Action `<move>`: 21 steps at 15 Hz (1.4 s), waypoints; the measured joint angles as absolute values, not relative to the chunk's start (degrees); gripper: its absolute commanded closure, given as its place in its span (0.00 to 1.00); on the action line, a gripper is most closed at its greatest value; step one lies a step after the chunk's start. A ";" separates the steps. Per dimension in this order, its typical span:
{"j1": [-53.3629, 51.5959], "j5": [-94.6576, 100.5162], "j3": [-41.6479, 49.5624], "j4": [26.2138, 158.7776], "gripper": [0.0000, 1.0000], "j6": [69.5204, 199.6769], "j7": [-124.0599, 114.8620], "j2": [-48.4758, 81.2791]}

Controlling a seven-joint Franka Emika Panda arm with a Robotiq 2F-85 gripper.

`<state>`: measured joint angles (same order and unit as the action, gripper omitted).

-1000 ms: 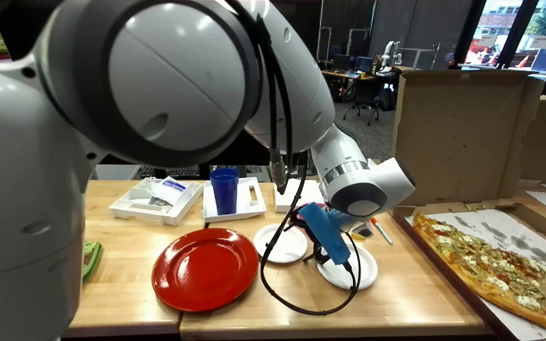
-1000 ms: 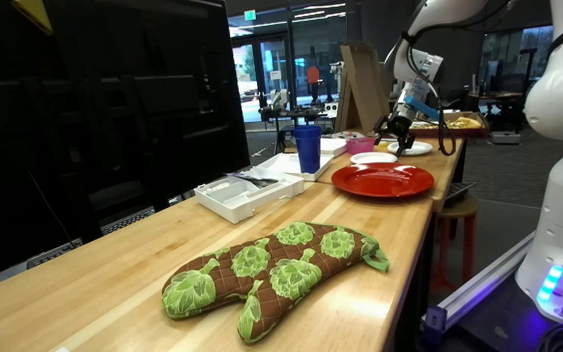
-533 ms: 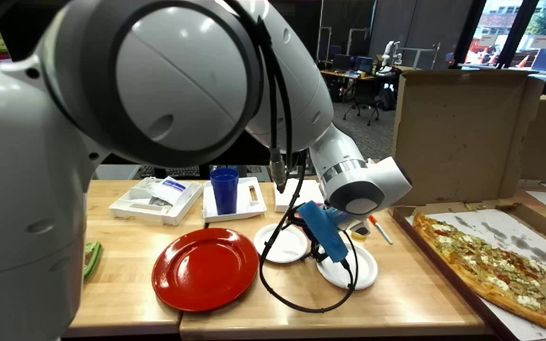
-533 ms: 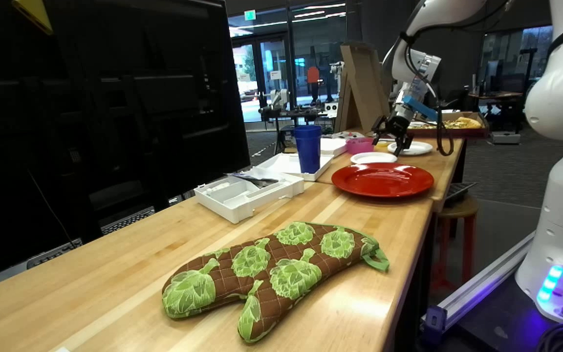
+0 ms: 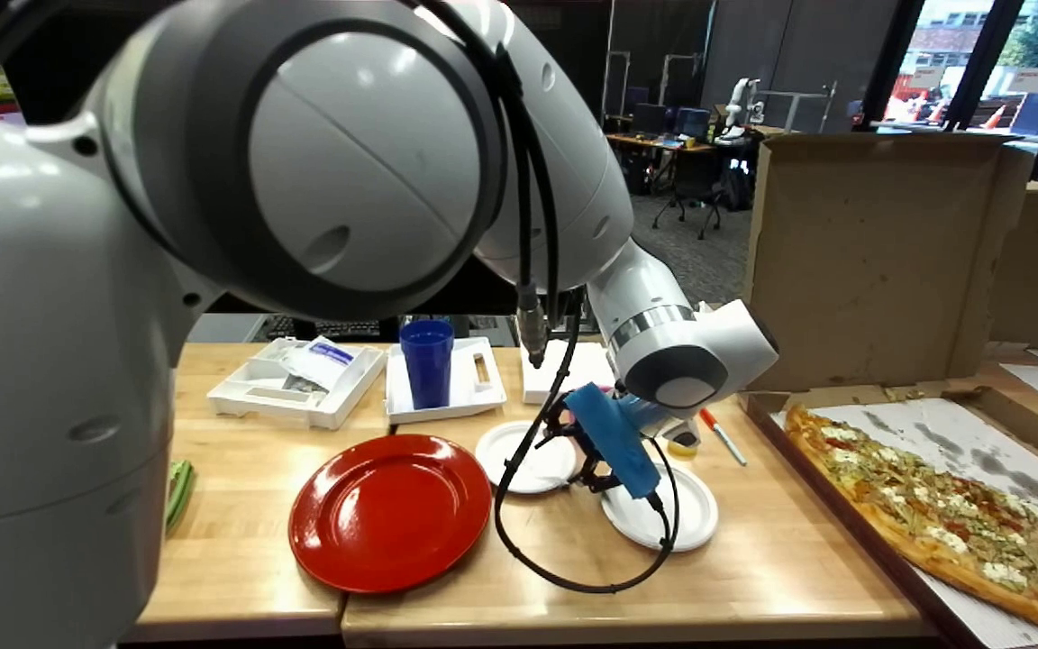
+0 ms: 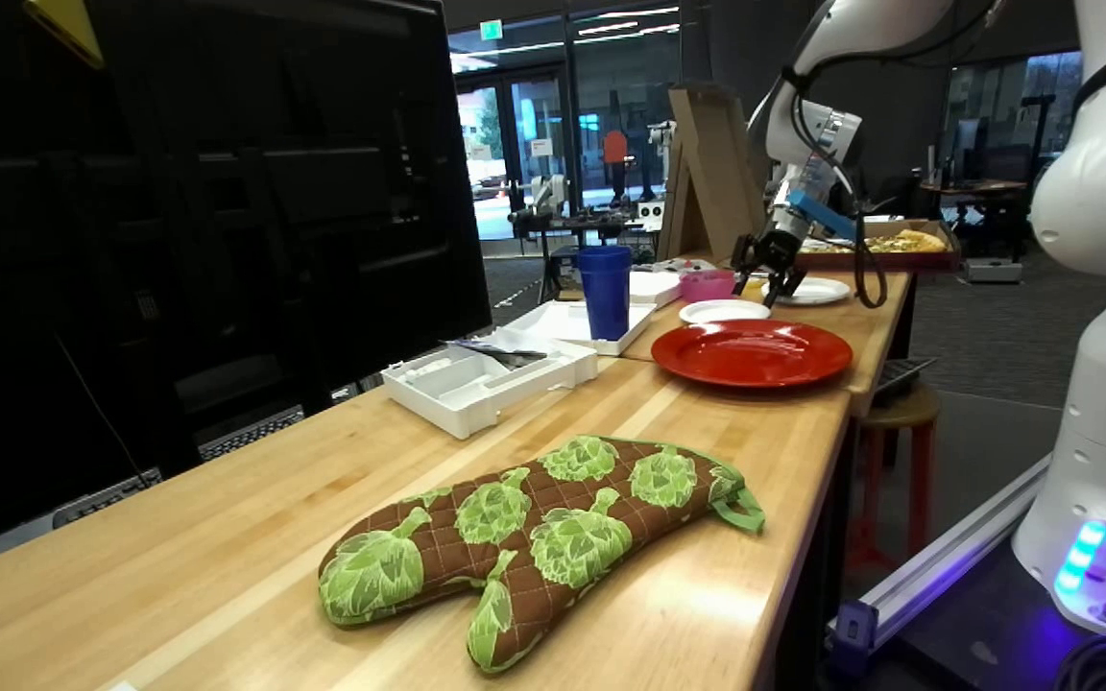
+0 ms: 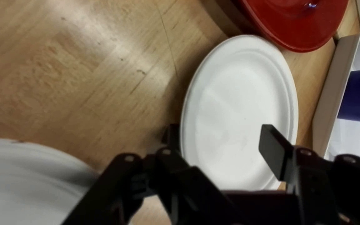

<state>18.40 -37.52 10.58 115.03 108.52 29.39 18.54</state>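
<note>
My black gripper (image 7: 219, 140) is open, its fingers wide apart, with nothing gripped between them. It also shows in both exterior views (image 5: 569, 460) (image 6: 755, 294), low over the table. It is at a small white plate (image 7: 230, 103), also visible in both exterior views (image 5: 537, 470) (image 6: 721, 311). In the wrist view one finger is at the plate's outer rim and seems to touch it; the other finger is above the plate's opposite side. A second white plate (image 5: 699, 514) lies beside the gripper, partly behind the cable; it also shows in the wrist view (image 7: 27, 184).
A large red plate (image 5: 388, 514) lies close to the nearer white plate. A blue cup (image 5: 429, 365) stands on a white tray (image 5: 469, 401). A pizza box (image 5: 888, 261) stands open with pizza (image 5: 951, 505). A marker (image 5: 724, 437), pink bowl (image 6: 707, 285) and oven mitt (image 6: 534, 537) lie around.
The gripper has shifted slightly. The nearer white plate has slid a little away from the second white plate. The fingertips look somewhat closer together in an exterior view.
</note>
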 measured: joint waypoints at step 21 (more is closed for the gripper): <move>19.86 -37.50 10.88 113.00 0.99 103.32 34.96 16.18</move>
<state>19.86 -37.50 10.88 113.00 103.32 34.96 16.18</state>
